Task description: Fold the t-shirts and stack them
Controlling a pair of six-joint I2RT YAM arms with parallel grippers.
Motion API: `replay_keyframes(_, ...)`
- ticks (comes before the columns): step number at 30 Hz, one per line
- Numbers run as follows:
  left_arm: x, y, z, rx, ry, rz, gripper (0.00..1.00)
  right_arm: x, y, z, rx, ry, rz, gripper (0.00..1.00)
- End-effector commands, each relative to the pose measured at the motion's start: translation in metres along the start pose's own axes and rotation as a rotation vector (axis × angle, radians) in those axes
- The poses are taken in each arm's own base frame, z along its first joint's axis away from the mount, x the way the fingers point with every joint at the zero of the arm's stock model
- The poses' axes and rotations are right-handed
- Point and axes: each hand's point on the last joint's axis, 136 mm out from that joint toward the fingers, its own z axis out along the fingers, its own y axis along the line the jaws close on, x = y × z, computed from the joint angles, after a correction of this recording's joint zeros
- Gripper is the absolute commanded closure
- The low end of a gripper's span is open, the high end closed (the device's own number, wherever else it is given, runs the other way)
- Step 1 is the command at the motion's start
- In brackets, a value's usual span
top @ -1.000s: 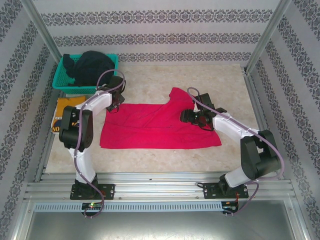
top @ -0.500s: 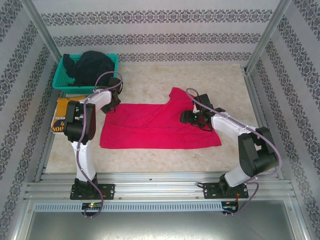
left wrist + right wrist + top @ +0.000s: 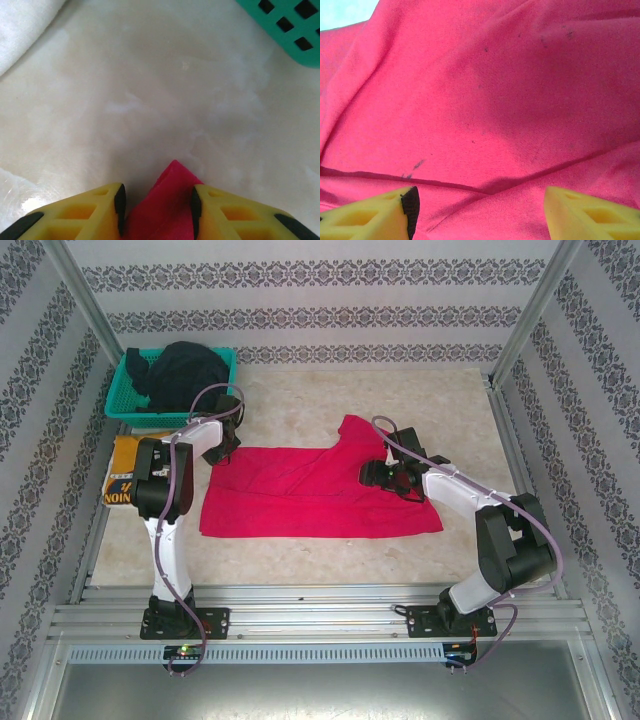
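**Operator:** Where is the shirt, and what have I got?

**Spotter:** The red t-shirt (image 3: 310,495) lies flat in the middle of the surface (image 3: 300,400), partly folded, with one sleeve poking out towards twelve o'clock. Your left pincer (image 3: 222,447) sits at its ten o'clock corner, narrow, with a peak of red cloth between the pads (image 3: 120,202), not yet pinched. Your right pincer (image 3: 378,475) hangs over the three o'clock side, spread wide and holding nothing.

**Operator:** How do I make the fold clean?

**Spotter:** I'd get the right one onto a matching edge before you lift, so both corners travel together. One-handed, the cloth will likely drag and skew. Lift just clear of the surface, carry towards six o'clock, and lay edge on edge.

**Operator:** Anything you can't read?

**Spotter:** Plenty. The left wrist view cuts off below the pads, so I cannot tell whether the bite will take one layer or two. Whether the right fingers touch the cloth is unclear. The mustard-yellow t-shirt (image 3: 122,465) at nine o'clock is partly behind your left arm, and its lettering is cut off. The dark t-shirts (image 3: 185,370) are heaped in the teal basket (image 3: 125,410) at ten o'clock. How many there are, I cannot say.
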Motion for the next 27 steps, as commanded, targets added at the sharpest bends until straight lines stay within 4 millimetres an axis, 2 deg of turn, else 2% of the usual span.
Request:
replay_keyframes(1,-0.009,-0.001,0.006,0.005,-0.003,0.002,0.66,0.004,-0.001,0.004,-0.009,0.012,-0.005,0.33)
replay_keyframes(6,-0.010,-0.004,0.002,0.024,0.007,0.000,0.86,-0.001,0.000,0.003,-0.003,-0.005,0.000,0.33)
replay_keyframes(9,-0.009,-0.005,-0.002,0.042,0.017,-0.002,0.99,-0.021,0.003,-0.006,0.011,-0.059,0.000,0.33)
replay_keyframes(12,-0.008,-0.005,-0.007,0.062,0.019,-0.004,1.00,-0.051,-0.004,-0.017,0.054,-0.130,0.016,0.34)
replay_keyframes(17,-0.005,0.000,-0.016,0.089,0.019,-0.009,1.00,-0.107,-0.040,-0.020,0.121,-0.200,0.089,0.37)
replay_keyframes(22,-0.002,0.001,-0.019,0.112,0.022,-0.010,1.00,-0.145,-0.046,0.001,0.129,-0.182,0.010,0.46)
replay_keyframes(27,0.000,-0.002,-0.017,0.121,0.032,-0.003,1.00,-0.159,-0.034,0.036,0.121,-0.060,-0.144,0.47)
